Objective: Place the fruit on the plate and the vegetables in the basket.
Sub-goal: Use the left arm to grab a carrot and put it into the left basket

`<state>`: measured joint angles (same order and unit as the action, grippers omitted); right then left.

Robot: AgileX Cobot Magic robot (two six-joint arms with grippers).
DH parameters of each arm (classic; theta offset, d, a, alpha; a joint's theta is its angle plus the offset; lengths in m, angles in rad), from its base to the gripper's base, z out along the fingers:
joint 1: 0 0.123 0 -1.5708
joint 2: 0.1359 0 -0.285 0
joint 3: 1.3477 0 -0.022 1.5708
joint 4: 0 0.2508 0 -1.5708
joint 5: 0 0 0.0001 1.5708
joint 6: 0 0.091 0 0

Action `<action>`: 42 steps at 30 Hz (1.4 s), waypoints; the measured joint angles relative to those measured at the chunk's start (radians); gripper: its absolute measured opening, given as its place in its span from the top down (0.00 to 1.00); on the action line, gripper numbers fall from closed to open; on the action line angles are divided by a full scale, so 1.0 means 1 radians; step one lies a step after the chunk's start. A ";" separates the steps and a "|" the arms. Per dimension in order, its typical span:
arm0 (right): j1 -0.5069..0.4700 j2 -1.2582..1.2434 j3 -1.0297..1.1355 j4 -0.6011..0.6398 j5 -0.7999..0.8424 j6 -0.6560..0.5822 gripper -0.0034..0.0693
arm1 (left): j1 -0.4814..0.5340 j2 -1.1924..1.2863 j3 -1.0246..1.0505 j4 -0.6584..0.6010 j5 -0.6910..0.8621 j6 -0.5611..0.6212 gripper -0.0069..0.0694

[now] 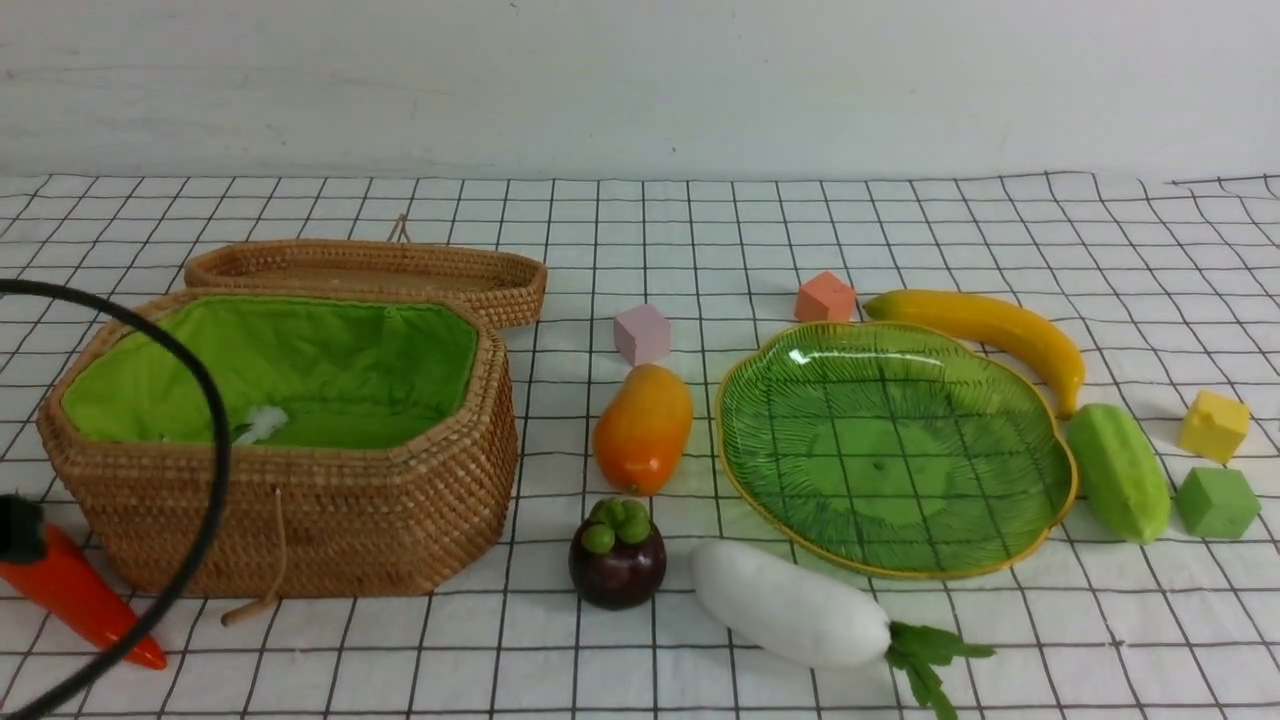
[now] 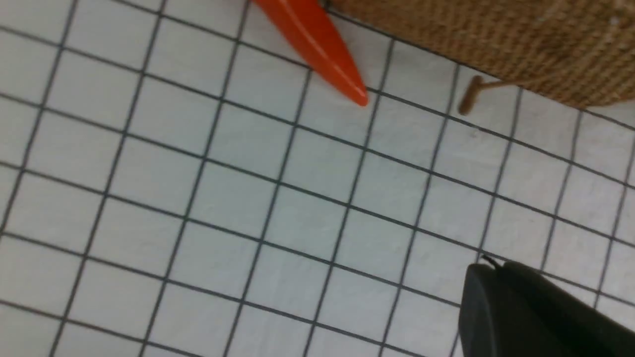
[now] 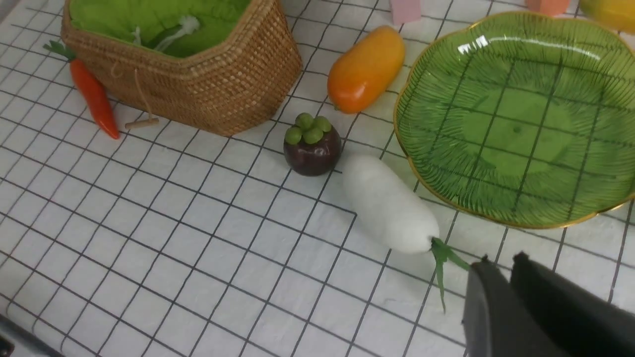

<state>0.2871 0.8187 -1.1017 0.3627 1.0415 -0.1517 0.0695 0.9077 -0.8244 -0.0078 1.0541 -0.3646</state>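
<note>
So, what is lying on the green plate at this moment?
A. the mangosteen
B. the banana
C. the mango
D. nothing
D: the plate is bare, while the mango, the banana and the mangosteen all lie on the checked cloth around it.

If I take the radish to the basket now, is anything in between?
Yes: the mangosteen stands on the cloth between the radish and the basket, close to the radish's rounded end. Lift over it. The basket itself is open, its lid behind it.
</note>
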 joint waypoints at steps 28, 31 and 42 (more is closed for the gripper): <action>0.001 0.044 -0.001 0.245 -0.071 -0.309 0.83 | 0.212 0.446 0.169 -0.240 -0.504 0.119 0.31; 0.001 0.044 -0.001 0.245 -0.071 -0.309 0.83 | 0.212 0.484 0.169 -0.269 -0.550 0.175 0.17; 0.001 0.044 -0.001 0.245 -0.071 -0.312 0.83 | 0.212 0.598 0.169 -0.280 -0.665 0.230 0.22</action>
<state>0.2883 0.8630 -1.1029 0.6074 0.9702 -0.4633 0.2817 1.5062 -0.6552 -0.2879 0.3890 -0.1342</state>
